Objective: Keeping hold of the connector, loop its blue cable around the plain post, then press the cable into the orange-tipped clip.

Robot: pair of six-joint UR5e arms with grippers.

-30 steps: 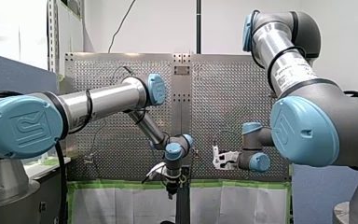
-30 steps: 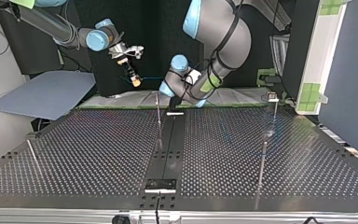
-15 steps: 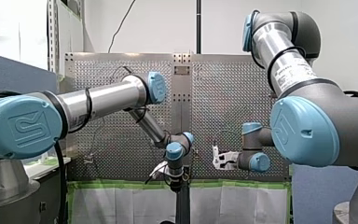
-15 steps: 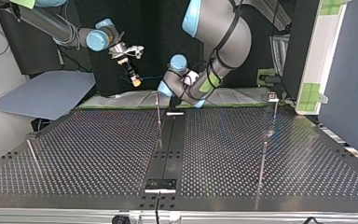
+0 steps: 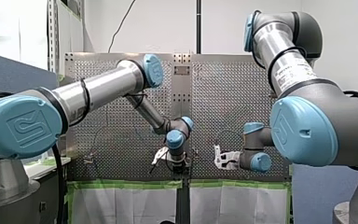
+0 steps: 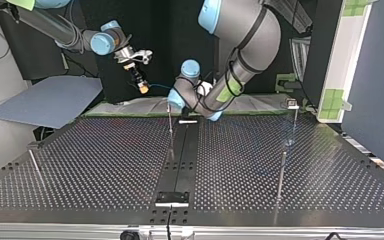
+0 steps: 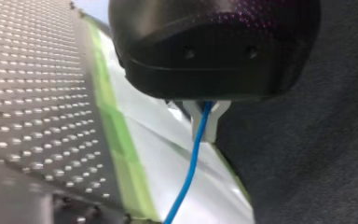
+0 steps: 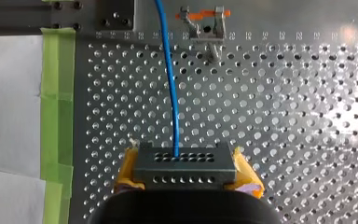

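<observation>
My right gripper [image 8: 186, 169] clamps the connector [image 8: 185, 161], my left gripper [image 7: 204, 122] pinches the cable [image 7: 191, 172]; I route it gently, clip [image 8: 206, 21] ahead at 1 o'clock

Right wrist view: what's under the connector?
Perforated table around it; directly beneath, the connector and my right gripper cover everything. Its blue cable runs ahead.

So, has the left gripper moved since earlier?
Yes. In the front view my left gripper rose a little and is now just above the green tape strip.
</observation>
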